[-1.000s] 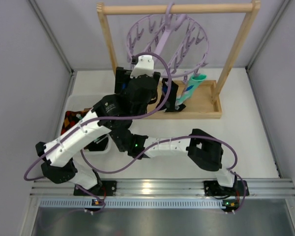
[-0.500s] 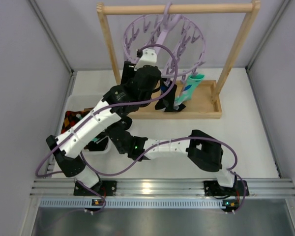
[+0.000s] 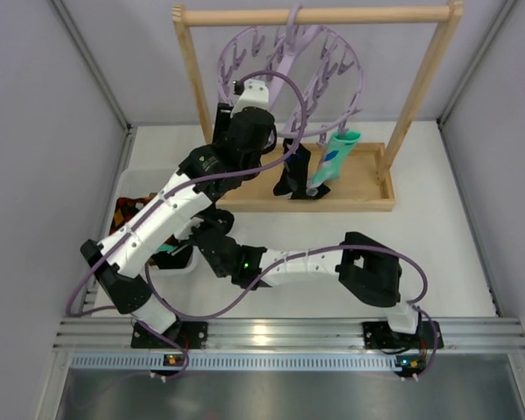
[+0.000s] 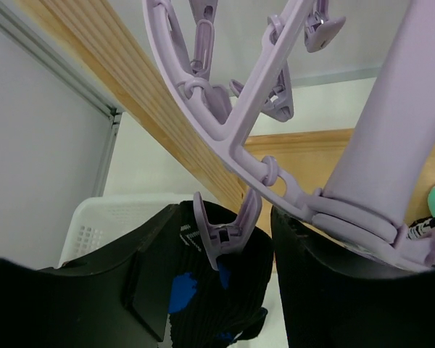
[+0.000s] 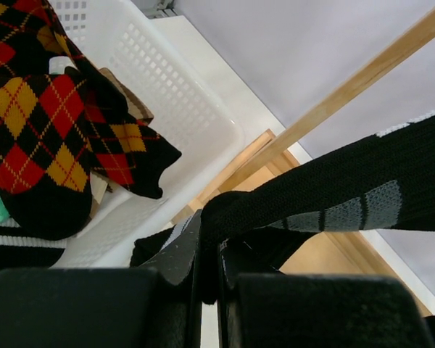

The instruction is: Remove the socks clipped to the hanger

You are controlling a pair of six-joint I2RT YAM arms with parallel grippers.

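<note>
- The left pincer stood part-way apart under the lavender hanger. One finger was on each side of a dangling clip and of the cuff of the black sock with blue marks that the clip held. Whether the pads had bitten on clip or cuff could not be told from the wrist view.
- The right pincer was fully closed on a fold of a black sock with grey stripes, which it held above the near corner of the white basket. The sock's far end ran out of frame, so its link to any clip could not be seen.
- Inside the basket lay the red, orange and black argyle socks, with brown and teal fabric showing beneath them. That part of the job looked done.
- From above, the hanger hung by its hook from the top bar of the wooden frame. Three socks dangled from its clips: the black one at the left pincer, another black one to its right and, beside that, a teal-and-white sock. The rest of the visible clips looked bare.
- By that count the task appeared well past half. The black sock at the left pincer seemed the step in hand, with the other black one and the teal-and-white one still on the hanger.
- The frame stood at the back of the white counter, and the basket sat at its left side.
</note>
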